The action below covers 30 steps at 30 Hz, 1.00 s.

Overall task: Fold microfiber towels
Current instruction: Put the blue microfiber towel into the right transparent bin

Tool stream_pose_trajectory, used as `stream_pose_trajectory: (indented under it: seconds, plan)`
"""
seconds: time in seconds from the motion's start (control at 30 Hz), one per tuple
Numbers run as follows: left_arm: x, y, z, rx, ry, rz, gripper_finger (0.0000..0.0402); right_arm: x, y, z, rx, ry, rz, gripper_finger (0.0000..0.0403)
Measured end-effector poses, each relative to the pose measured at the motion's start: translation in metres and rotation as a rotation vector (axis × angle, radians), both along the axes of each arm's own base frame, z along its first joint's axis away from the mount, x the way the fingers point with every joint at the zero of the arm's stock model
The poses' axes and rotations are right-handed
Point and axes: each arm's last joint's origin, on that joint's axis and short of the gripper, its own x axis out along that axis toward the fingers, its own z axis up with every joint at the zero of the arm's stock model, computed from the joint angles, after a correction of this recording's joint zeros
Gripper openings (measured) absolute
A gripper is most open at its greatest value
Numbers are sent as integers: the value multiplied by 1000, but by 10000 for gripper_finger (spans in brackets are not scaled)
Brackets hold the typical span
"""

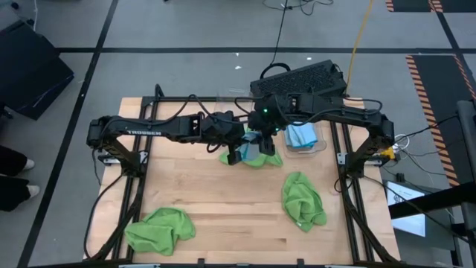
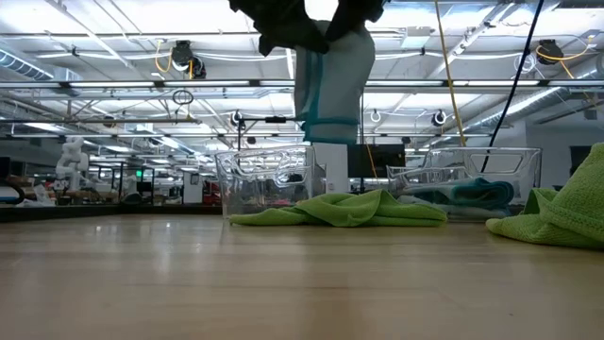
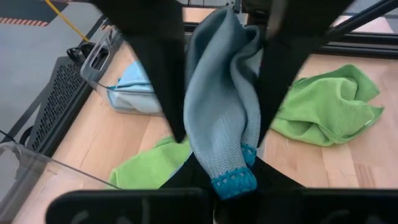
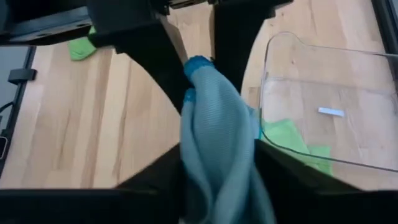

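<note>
A light blue microfiber towel with a teal hem hangs bunched above the middle of the table, clear of the wood. My two grippers meet on it there. My left gripper comes in from the table's left and is shut on the towel's corner. My right gripper comes in from the right, its fingers closing on the gathered cloth beside that corner. A lime green towel lies crumpled on the table just under the hanging one. My left gripper pinches the towel's teal-hemmed corner between its two fingers, slanting down from the table's left. The rest of the towel hangs bunched away from that corner, off the table. My right gripper has the bunched body of the towel between its two fingers, several gathered layers, close to the corner that the left holds. The fingers slant down from the table's far right. The cloth hangs slack below, clear of the table.
A clear bin with folded blue towels stands right of the grippers, and another clear bin behind them. Crumpled green towels lie at the near right and near left. A black case sits beyond the far edge.
</note>
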Motion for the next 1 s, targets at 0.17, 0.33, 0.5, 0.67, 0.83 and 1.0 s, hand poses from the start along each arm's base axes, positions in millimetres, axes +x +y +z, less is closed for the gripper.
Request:
stream_pose_trajectory:
  seconds: [0.17, 0.33, 0.5, 0.67, 0.83, 1.0]
  plan:
    - [0, -1, 0, 9, 1, 14, 21, -2, 0, -1, 1, 20, 8, 39]
    - [1, -3, 0, -1, -9, 16, 36, -7, 1, 3, -13, 18, 13, 25]
    - [-3, -7, 4, 1, -18, 93, 131, -31, -8, 21, -50, -9, 8, 19]
    - [-9, -8, 8, -39, -30, 232, 229, -65, -17, 35, -175, 60, -11, 19]
    - [-13, -6, 2, -147, 8, 304, 265, -97, -35, 46, -323, 124, -64, 19]
    - [-15, -8, -1, -201, 55, 284, 251, -123, -59, 43, -357, 153, -132, 19]
